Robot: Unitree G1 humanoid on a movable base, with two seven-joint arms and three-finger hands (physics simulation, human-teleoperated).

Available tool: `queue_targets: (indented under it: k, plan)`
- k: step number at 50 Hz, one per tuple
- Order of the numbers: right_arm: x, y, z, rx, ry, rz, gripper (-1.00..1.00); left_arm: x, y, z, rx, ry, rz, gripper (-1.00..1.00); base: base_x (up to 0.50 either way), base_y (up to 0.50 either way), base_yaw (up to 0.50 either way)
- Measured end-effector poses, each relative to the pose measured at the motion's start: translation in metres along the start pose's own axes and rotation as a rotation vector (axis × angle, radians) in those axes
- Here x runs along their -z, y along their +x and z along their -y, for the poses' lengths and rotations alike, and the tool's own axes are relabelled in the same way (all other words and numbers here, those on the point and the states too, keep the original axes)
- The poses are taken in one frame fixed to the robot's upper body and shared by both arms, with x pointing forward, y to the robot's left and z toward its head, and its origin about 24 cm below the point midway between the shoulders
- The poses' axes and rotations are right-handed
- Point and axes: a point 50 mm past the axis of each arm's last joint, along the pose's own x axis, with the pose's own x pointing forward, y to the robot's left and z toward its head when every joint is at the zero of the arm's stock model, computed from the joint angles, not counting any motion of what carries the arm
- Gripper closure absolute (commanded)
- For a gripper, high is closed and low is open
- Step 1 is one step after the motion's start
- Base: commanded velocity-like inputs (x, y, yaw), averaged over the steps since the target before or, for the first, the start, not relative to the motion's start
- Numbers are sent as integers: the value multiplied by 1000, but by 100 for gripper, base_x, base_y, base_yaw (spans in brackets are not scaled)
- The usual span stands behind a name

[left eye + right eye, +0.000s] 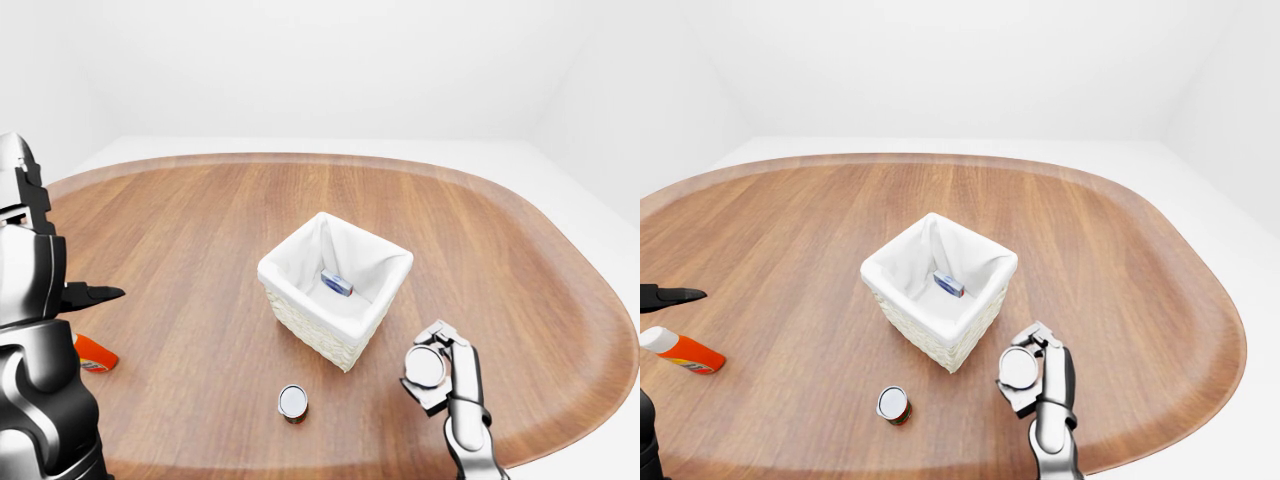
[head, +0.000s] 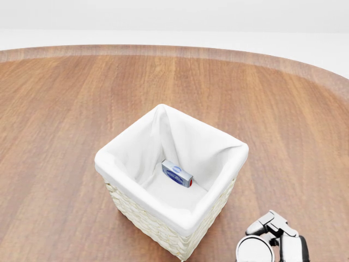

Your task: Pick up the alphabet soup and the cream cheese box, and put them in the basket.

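Observation:
The white-lined wicker basket stands mid-table, and the blue cream cheese box lies on its bottom. In the eye views my right hand hovers just right of and below the basket, fingers closed round a silver-topped can, the alphabet soup, held above the table. The head view shows only the can's round top and fingers at the bottom right corner. My left hand stays far off at the left edge, dark fingers stretched out with nothing in them.
A second small can with a red label stands on the table below the basket. An orange bottle lies at the far left. The oval wooden table has its rim close behind my right forearm.

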Motion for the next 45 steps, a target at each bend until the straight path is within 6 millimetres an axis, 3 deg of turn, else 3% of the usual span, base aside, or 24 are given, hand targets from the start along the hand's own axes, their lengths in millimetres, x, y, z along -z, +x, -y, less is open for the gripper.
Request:
queue_targets:
  k: [27,45]
  plan:
    - [-71,26,48,181,87,239,100,0,0,-1,-1,1,0,-100,0,0,0]
    - [-129,28,56,226,242,414,100,0,0,1,5,2,-1,-100,0,0,0]
